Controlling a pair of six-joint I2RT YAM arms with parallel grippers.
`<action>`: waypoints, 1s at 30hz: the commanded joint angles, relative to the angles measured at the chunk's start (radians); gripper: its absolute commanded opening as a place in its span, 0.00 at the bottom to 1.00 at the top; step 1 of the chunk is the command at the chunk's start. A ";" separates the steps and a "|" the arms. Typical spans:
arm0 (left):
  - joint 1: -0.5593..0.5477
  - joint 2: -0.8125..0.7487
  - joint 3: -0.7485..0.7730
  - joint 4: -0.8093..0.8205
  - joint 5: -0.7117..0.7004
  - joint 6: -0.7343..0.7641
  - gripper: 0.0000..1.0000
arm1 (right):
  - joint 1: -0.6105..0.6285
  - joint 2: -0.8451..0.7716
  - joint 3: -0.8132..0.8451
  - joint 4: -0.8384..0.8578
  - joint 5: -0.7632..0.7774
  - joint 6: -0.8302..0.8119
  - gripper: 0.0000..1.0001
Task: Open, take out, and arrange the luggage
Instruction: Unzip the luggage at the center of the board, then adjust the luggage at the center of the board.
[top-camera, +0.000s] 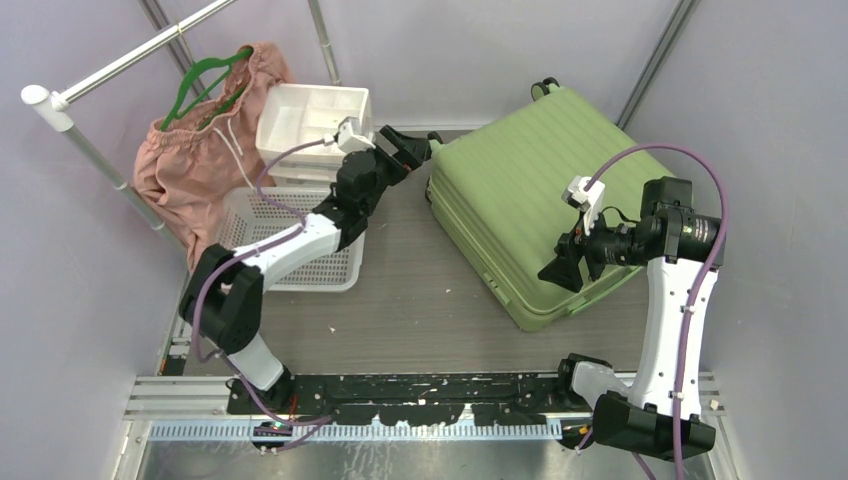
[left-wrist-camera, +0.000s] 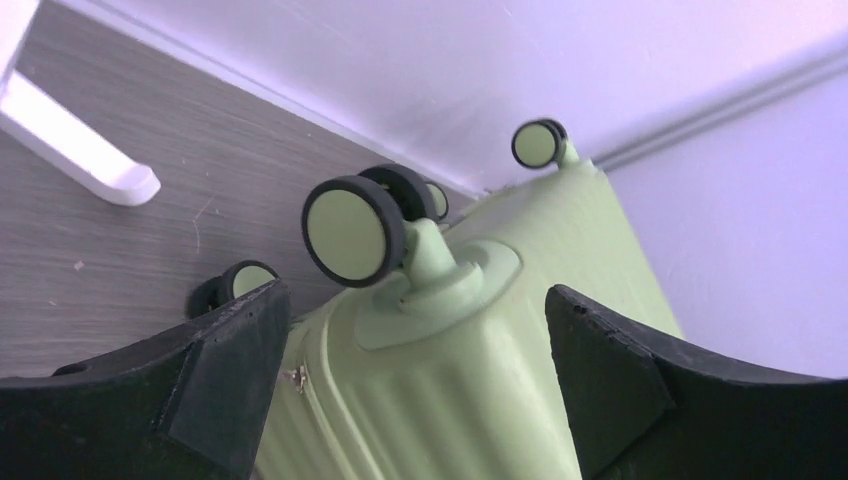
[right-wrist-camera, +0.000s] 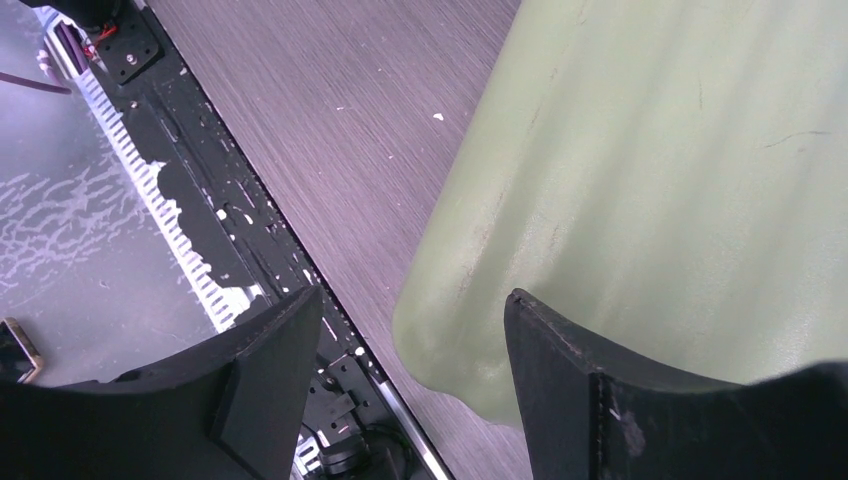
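Note:
The luggage (top-camera: 530, 205), a light-green ribbed hard-shell suitcase, lies flat and closed at the table's centre right, wheels toward the back wall. My left gripper (top-camera: 415, 150) hovers at its far-left wheeled corner. In the left wrist view that gripper (left-wrist-camera: 415, 300) is open wide, with the suitcase corner (left-wrist-camera: 450, 400), a zip line and a caster wheel (left-wrist-camera: 355, 232) showing between its fingers, nothing gripped. My right gripper (top-camera: 565, 268) hangs over the suitcase's near corner. In the right wrist view it (right-wrist-camera: 412, 300) is open, one finger (right-wrist-camera: 600, 400) above the green shell (right-wrist-camera: 650, 180), holding nothing.
A white perforated basket (top-camera: 300, 240) sits left of the suitcase, with a white drawer unit (top-camera: 310, 120) behind it. A pink garment on a green hanger (top-camera: 200, 150) hangs from a clothes rail (top-camera: 110, 62). Walls stand close behind and on both sides.

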 joint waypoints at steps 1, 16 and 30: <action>-0.004 0.083 0.043 0.145 -0.160 -0.294 0.99 | 0.008 0.002 0.027 -0.002 -0.033 0.015 0.72; -0.016 0.325 0.235 0.145 -0.218 -0.554 0.88 | 0.008 0.014 0.000 0.004 -0.018 -0.006 0.73; -0.034 0.405 0.284 0.156 -0.153 -0.640 0.78 | 0.009 -0.005 -0.005 -0.018 -0.003 -0.015 0.73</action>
